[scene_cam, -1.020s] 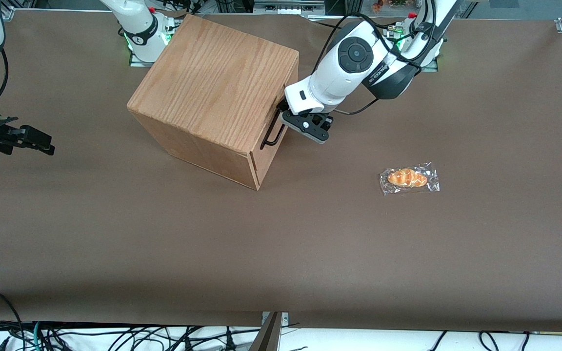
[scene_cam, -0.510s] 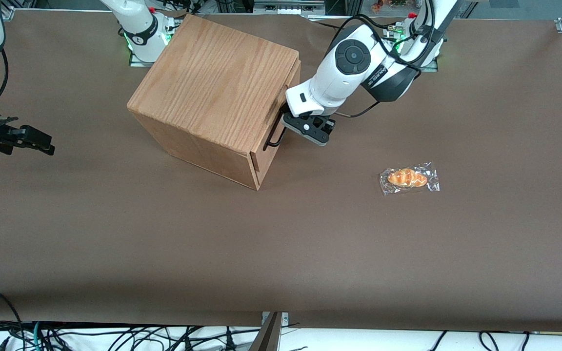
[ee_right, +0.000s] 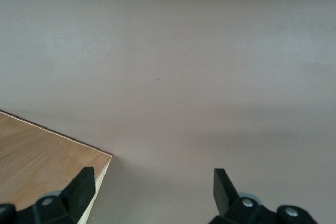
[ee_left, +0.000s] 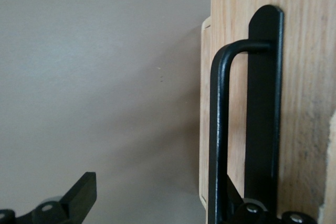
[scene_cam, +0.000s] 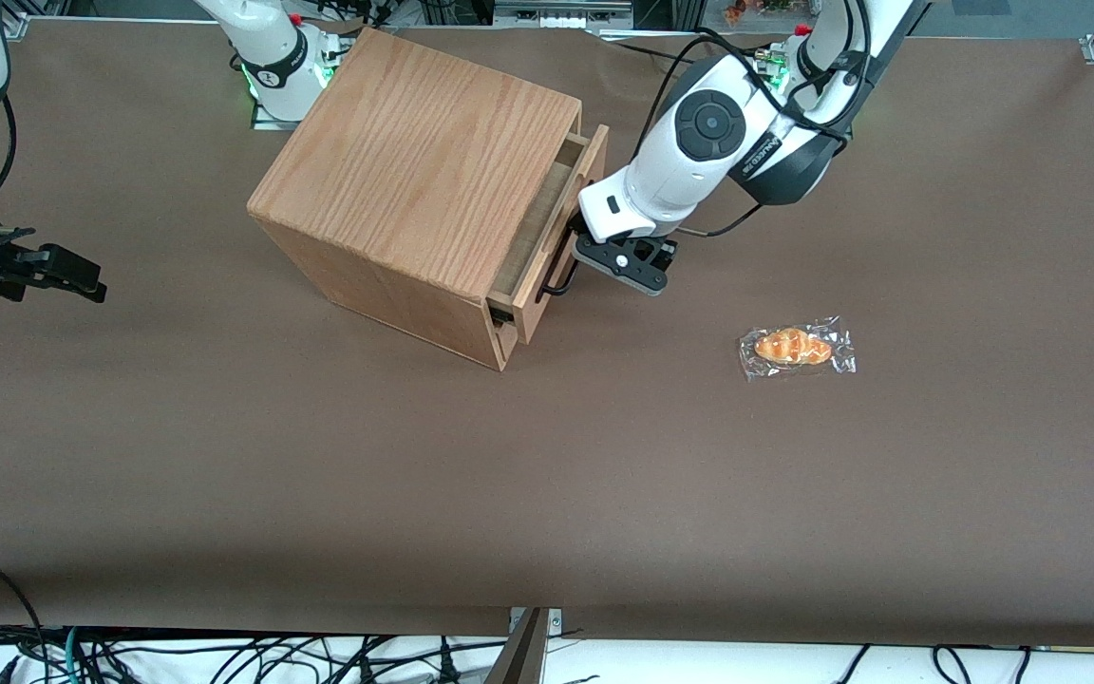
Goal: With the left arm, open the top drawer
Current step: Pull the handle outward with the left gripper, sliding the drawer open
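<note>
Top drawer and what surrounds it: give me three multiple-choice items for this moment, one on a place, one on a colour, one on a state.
1. Where is the gripper?
A. at the drawer's handle
B. above the wrapped pastry
C. on the cabinet's top

2. What colour is the handle?
A. silver
B. black
C. white

3. What state is the top drawer in?
A. fully shut
B. partly pulled out
C. lifted out of the cabinet

Answers: 1 A, one finger sits hooked between the bar and the drawer front, the gripper being open; 2 B, the bar shows black against light wood; 3 B, a gap shows between the drawer's front and the cabinet.
</note>
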### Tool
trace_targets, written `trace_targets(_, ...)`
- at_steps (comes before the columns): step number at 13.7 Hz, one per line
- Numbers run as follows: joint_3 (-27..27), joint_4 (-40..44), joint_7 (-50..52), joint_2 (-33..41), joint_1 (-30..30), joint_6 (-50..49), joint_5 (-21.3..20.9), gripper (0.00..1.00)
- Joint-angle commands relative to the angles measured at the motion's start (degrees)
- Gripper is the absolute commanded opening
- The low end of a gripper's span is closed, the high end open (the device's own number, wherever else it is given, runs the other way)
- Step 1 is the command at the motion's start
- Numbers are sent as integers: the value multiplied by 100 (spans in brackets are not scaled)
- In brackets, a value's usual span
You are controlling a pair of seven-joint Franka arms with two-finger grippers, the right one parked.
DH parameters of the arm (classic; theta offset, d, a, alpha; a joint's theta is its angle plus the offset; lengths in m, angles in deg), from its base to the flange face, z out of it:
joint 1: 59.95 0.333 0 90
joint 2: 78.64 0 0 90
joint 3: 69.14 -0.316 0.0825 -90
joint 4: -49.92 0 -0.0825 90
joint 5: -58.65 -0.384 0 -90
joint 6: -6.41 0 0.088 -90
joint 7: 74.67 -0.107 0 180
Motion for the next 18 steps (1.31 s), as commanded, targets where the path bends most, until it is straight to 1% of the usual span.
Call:
trace_targets(1, -109, -91, -3, 127, 98, -78, -331, 100)
trace_targets(3, -223, -83, -11, 162, 133, -218, -454, 100)
trace_targets(8, -232, -83, -81, 206, 335, -377, -464, 100)
trace_targets(18, -276, -83, -1135, 311, 959, -632, -455, 100)
